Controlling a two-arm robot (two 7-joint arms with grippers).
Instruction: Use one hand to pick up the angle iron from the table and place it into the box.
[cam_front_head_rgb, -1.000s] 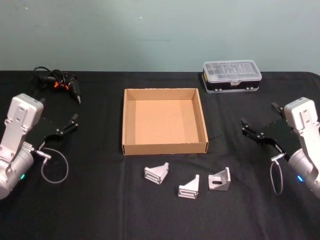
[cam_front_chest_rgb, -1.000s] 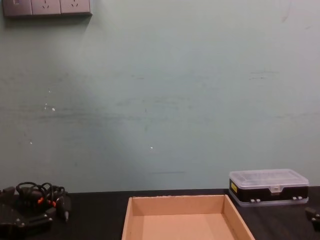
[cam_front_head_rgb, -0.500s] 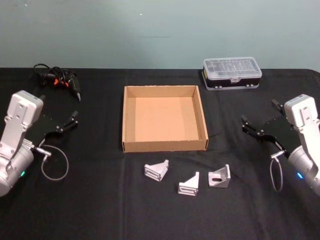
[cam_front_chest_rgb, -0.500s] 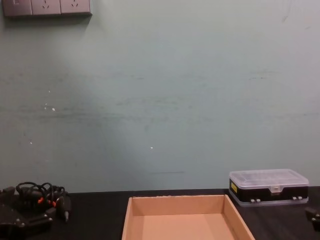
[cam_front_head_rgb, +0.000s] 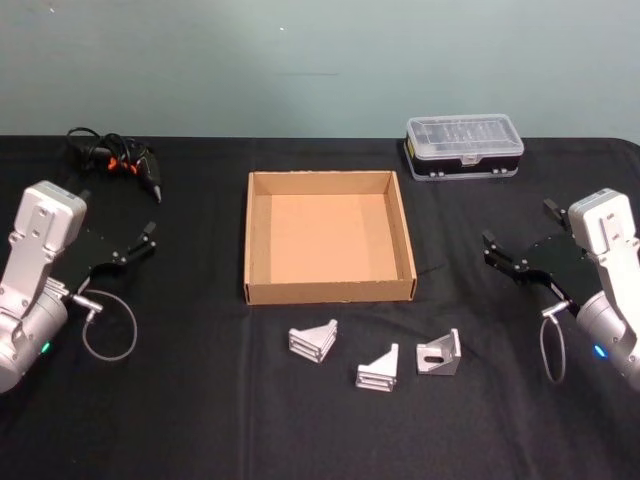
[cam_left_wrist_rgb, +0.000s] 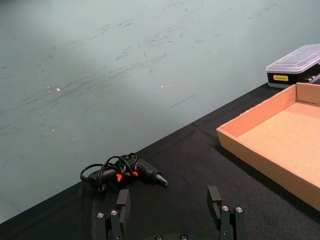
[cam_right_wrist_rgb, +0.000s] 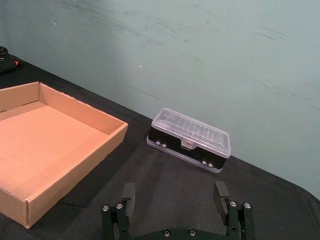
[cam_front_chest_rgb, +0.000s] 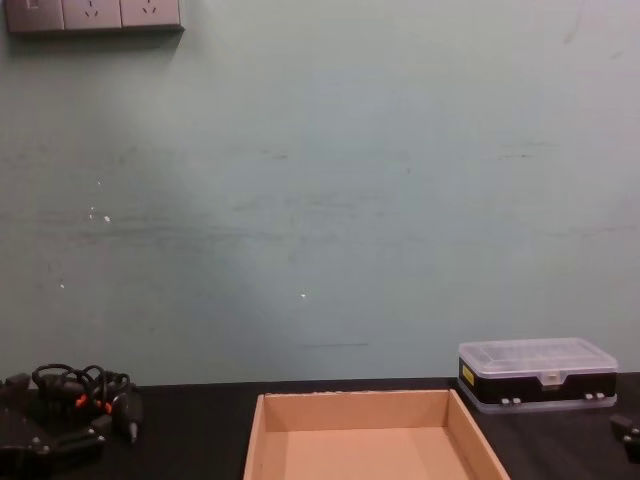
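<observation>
head view, counted: three silver angle irons, one box (cam_front_head_rgb: 330, 293), one black case with clear lid (cam_front_head_rgb: 463, 148), one corded black hand tool (cam_front_head_rgb: 128, 166) with orange marks, two grippers, all on or over one black table (cam_front_head_rgb: 200, 410).

the irons lie in a loose row on the table just in front of the box's near wall, outside it and not touching it. they are the left angle iron (cam_front_head_rgb: 313, 343), the middle angle iron (cam_front_head_rgb: 378, 370) and the right angle iron (cam_front_head_rgb: 438, 355), each apart from its neighbours. the box's floor is bare cardboard.

the left gripper (cam_front_head_rgb: 118, 215) hangs over the table's left side, well apart from the box, with its fingers spread and nothing between them; the left wrist view shows the same gap (cam_left_wrist_rgb: 168, 197), with the hand tool beyond it. the right gripper (cam_front_head_rgb: 518, 224) hangs over the right side, likewise spread and holding nothing (cam_right_wrist_rgb: 174, 192), and its wrist view looks toward the case and one corner of the box.

the row of irons sits between the two grippers and nearer the robot than either. the right angle iron is the closest to the right gripper, yet well apart from it. neither gripper touches an iron.

the case stands behind the box's far right corner; the hand tool lies at the table's far left.
</observation>
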